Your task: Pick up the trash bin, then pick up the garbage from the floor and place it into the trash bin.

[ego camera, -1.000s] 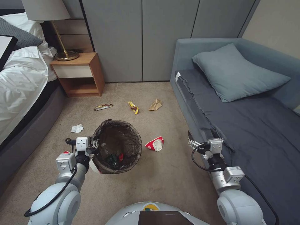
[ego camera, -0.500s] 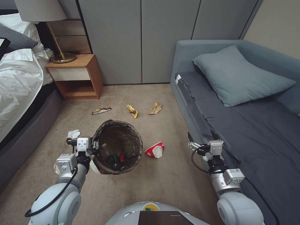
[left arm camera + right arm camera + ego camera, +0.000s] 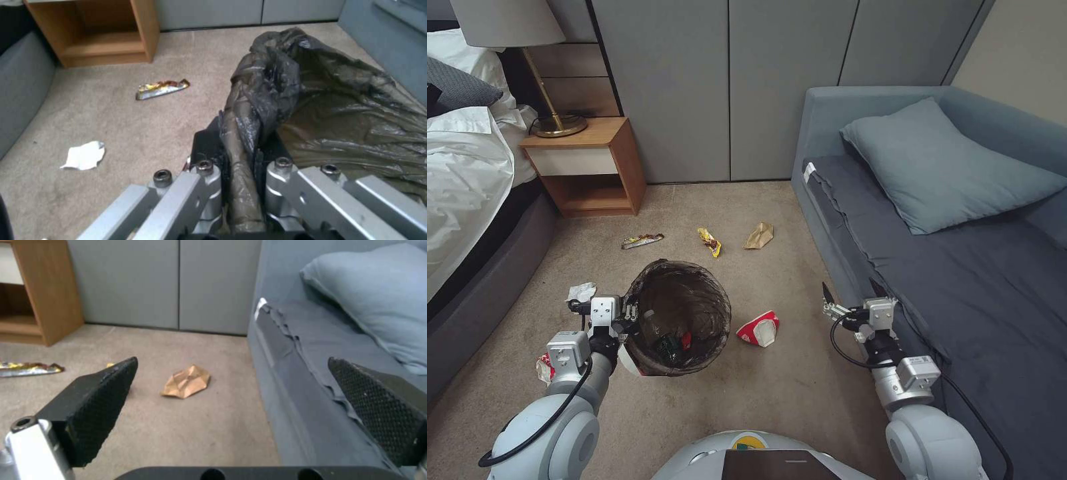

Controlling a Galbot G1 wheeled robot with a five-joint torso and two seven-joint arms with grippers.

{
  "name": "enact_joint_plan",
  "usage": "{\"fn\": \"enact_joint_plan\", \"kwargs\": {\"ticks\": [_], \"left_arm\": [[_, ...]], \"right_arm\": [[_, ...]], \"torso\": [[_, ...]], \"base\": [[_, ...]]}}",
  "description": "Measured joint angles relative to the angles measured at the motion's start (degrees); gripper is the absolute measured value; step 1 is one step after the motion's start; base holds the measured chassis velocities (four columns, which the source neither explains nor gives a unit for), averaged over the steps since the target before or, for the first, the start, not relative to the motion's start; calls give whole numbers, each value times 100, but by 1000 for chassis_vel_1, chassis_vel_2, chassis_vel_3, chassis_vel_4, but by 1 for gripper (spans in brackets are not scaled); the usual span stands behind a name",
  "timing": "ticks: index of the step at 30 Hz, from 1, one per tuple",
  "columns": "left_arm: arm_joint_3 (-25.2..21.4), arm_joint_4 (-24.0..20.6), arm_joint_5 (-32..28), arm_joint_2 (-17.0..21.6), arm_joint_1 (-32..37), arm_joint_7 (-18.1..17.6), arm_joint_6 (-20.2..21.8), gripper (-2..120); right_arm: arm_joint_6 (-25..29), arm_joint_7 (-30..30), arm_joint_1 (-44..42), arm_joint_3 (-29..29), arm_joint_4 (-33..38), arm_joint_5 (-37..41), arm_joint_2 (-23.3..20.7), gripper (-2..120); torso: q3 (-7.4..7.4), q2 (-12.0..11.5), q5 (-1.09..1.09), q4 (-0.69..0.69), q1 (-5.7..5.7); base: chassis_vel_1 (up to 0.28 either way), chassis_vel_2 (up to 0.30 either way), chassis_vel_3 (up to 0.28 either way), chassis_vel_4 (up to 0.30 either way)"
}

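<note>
The left gripper [image 3: 630, 313] is clamped on the near-left rim of the trash bin [image 3: 679, 317], its fingers [image 3: 209, 150] pinching the folded dark liner bag [image 3: 276, 86] and the rim between them. The bin hangs off this one-sided grip, so it should be carried level and slowly; any swing could tip out the litter already inside or pull the liner loose. The right gripper [image 3: 848, 293] hovers just beside the sofa [image 3: 960, 280], right of the bin, jaws spread wide and holding nothing.

The crushed red-white paper cup [image 3: 758, 329] lies on the carpet just right of the bin and looks like the easiest next pick for the free arm: it would do well to approach from above, straddle the flattened cup across its narrow side, and press close to the carpet. Beyond the bin lie a brown paper bag [image 3: 759, 235], a yellow snack wrapper [image 3: 710, 241] and a foil wrapper [image 3: 642, 241]; a crumpled white tissue [image 3: 582, 291] sits left of the bin.

Compared with a second ago, the whole head view has shifted: the nightstand [image 3: 587, 167] and bed have slid leftward, so the robot itself has moved. The bin keeps its place relative to the left gripper, the grip unchanged, and the right claw remains empty.
</note>
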Motion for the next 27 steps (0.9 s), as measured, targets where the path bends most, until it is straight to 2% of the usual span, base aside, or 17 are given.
{"fn": "enact_joint_plan", "kwargs": {"ticks": [5, 8, 9, 12, 13, 15, 17, 18, 19, 20, 27], "left_arm": [[-61, 0, -34, -14, 79, -6, 10, 7], [-105, 0, -51, -43, 168, -8, 11, 7], [-128, 0, -57, -53, 220, -9, 12, 7], [-144, 0, -59, -62, 257, -10, 12, 7], [-161, 0, -59, -80, 301, -12, 11, 7], [-165, 0, -51, -128, 365, -13, 7, 7], [-165, 0, -50, -133, 371, -13, 7, 7], [-164, 0, -39, -176, 409, -16, 6, 7], [-164, 0, -29, -203, 431, -18, 2, 7], [-162, 0, -22, -238, 455, -19, -4, 7], [-126, 0, 53, -321, 477, -24, -16, 7]], "right_arm": [[-270, -212, 316, 1, -126, 248, -319, 100], [-437, -392, 551, -42, -274, 560, -699, 100], [-501, -508, 700, -85, -394, 714, -1011, 100], [-547, -608, 831, -128, -495, 840, -1274, 100], [-612, -701, 1001, -185, -618, 993, -1560, 100], [-721, -804, 1318, -350, -870, 1282, -1929, 100], [-730, -810, 1349, -368, -898, 1308, -1960, 100], [-817, -897, 1645, -526, -1166, 1515, -2168, 100], [-884, -1000, 1814, -623, -1330, 1632, -2257, 100], [-960, -1139, 2037, -751, -1561, 1767, -2348, 100], [-1354, -1296, 3174, -1542, -2534, 2201, -2509, 100]], "torso": [[0, 0, 1, 0, 0], [0, 0, 0, 0, 0], [0, 0, 1, 2, 0], [0, 0, 2, -2, 0], [0, 0, 0, 2, 0], [0, 0, 1, 0, 0], [0, 0, 1, 0, 0], [0, 0, 1, 3, 0], [0, 0, 1, -2, 0], [1, 0, 0, -1, 0], [1, 0, 1, 2, 0]], "base": [[0, 0, 0, 0], [0, 0, 0, 0], [0, 0, 0, 0], [0, 0, 0, 0], [0, 0, 0, 0], [0, 0, 0, 0], [0, 0, 0, 0], [0, 0, 0, 0], [0, 0, 0, 0], [0, 0, 0, 0], [0, 0, 0, 0]]}}
